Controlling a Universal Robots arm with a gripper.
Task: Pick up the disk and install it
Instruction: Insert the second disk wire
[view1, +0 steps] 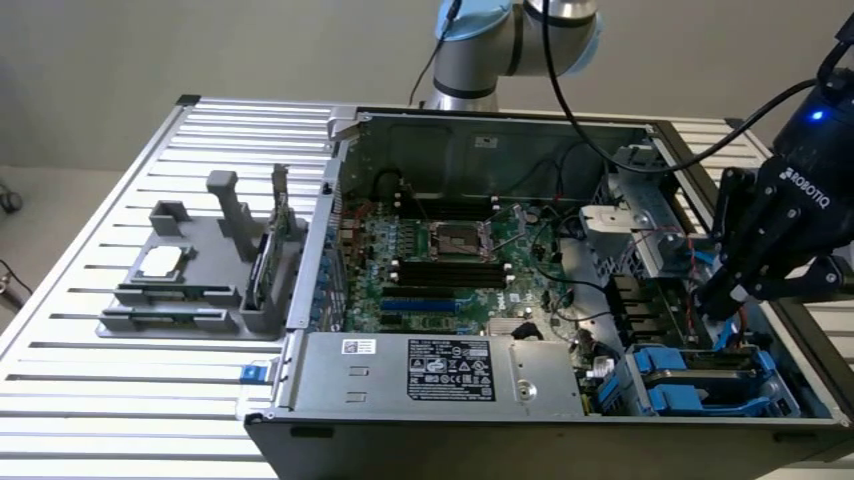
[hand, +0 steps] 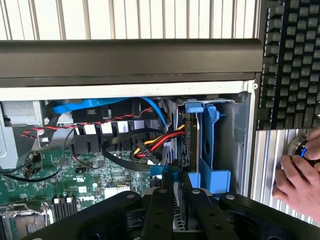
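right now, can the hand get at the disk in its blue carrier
Probably yes. The hand sits right at the disk, which stands on edge in the open case, with nothing between them. The red and yellow cables lie off to one side.

The claw (view1: 722, 308) was black, with white lettering and a small blue light higher up on its body. The disk (hand: 192, 145) was dark on its visible edge, framed by a bright blue carrier, beside red, yellow and black wires (hand: 157, 145). The motherboard (view1: 454, 265) was green, the desk (view1: 160, 140) pale silver with ribbed stripes, the keyboard (hand: 292, 60) black.
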